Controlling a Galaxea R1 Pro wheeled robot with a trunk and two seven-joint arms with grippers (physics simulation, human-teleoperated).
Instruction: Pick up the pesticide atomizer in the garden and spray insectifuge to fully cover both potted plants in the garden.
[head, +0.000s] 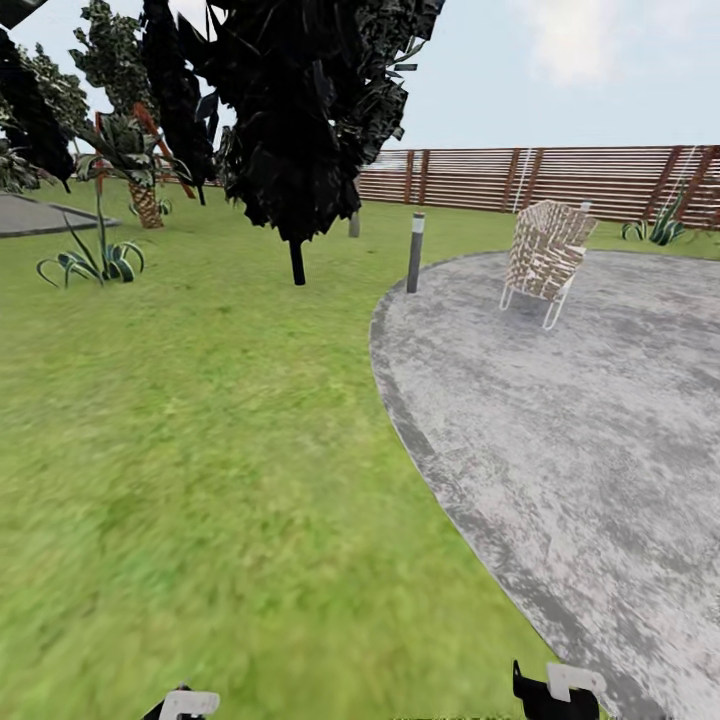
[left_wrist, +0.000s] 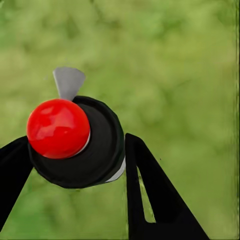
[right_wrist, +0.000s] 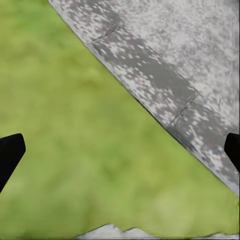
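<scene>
Atomizer (left_wrist: 75, 142) clamped in the left gripper (left_wrist: 75, 165), right gripper (right_wrist: 120, 150) spread empty over lawn (head: 200, 450) beside the patio (head: 580, 420); spraying not yet begun.

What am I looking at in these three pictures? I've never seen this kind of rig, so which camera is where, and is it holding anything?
These are simulator renders from a wheeled robot with two arms. The big picture comes from its head, looking over the lawn, a round grey patio, a woven chair, a short post and a wooden fence. Its own arms peek in at the bottom edge. The other two pictures come from cameras at each wrist. The left gripper is closed around a black object with a red ball top, probably the atomizer. The right gripper is open and empty, above the patio's edge.
</scene>
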